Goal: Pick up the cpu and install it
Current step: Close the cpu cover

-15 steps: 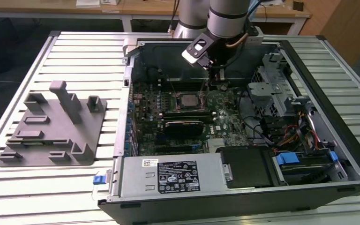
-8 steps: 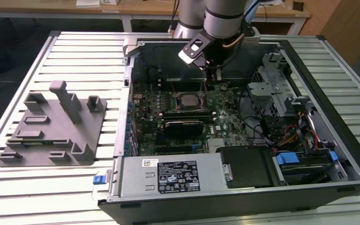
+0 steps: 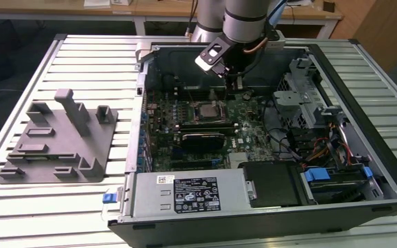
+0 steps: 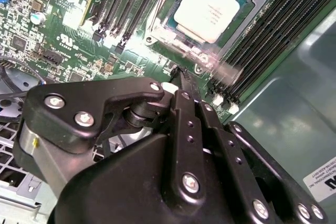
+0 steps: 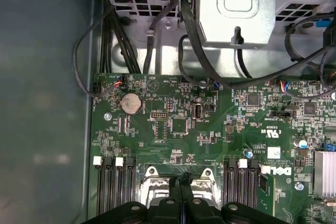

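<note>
- The cpu (image 4: 210, 4) lies flat in its socket on the motherboard (image 4: 68, 30), silver top up, between 2 banks of memory slots.
- The hand (image 4: 179, 73) hangs over the board just beside the socket, fingers pressed together, gripping nothing.
- In the exterior view, the open case (image 3: 254, 219) lies on the slatted surface (image 3: 81, 57), with a grey fixture plate (image 3: 54, 144) at that view's left.

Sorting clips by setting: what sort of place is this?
Probably a robotics lab workbench: an open computer case lies on a slatted metal table, a grey fixture plate beside it, wooden desks behind.
</note>
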Robot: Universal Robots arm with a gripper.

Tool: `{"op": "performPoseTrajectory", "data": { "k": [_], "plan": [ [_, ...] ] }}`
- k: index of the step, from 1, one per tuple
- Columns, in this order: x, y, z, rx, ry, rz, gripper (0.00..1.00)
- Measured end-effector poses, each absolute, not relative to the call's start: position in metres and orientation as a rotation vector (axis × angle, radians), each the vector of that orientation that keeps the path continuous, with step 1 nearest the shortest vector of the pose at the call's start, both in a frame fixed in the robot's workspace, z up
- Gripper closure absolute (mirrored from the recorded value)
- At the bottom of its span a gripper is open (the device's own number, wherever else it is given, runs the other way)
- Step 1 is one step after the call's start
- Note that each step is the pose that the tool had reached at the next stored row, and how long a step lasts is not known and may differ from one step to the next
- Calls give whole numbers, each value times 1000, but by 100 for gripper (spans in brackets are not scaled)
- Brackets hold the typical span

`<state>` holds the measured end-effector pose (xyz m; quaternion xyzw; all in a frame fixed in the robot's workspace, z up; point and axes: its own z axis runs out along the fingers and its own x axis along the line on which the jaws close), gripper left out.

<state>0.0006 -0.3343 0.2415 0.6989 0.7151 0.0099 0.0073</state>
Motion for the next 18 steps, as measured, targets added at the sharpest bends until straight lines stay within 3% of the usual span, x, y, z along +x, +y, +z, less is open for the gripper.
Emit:
{"op": "performPoseTrajectory", "data": {
  "k": [18],
  "plan": [
    [-12, -334, 236, 2186, 2236, 31, 89]
  ]
}}
